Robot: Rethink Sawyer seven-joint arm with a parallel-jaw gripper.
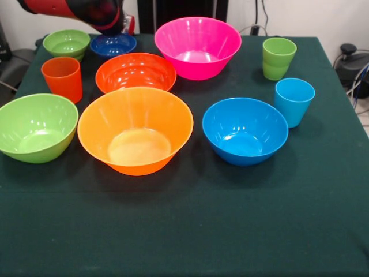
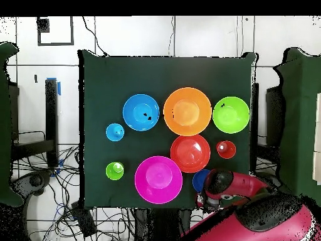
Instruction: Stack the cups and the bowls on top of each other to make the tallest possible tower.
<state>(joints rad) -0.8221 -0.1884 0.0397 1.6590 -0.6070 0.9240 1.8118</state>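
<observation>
Your arm point(image 1: 86, 11) hangs upper left over the dark blue bowl point(image 1: 113, 44); only the overhead view shows it hiding the small green bowl point(image 1: 66, 43). You cannot tell the grip.

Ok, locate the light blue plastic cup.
Front view: the light blue plastic cup stands upright at the right, beside the blue bowl, in front of the lime green cup.

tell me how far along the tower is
Done: nothing. No tower exists; every bowl and cup sits apart on the table, from the large orange bowl to the light blue cup. In hand: the arm reaches over the small dark blue bowl, holding nothing visible. Left: all the stacking.
</observation>
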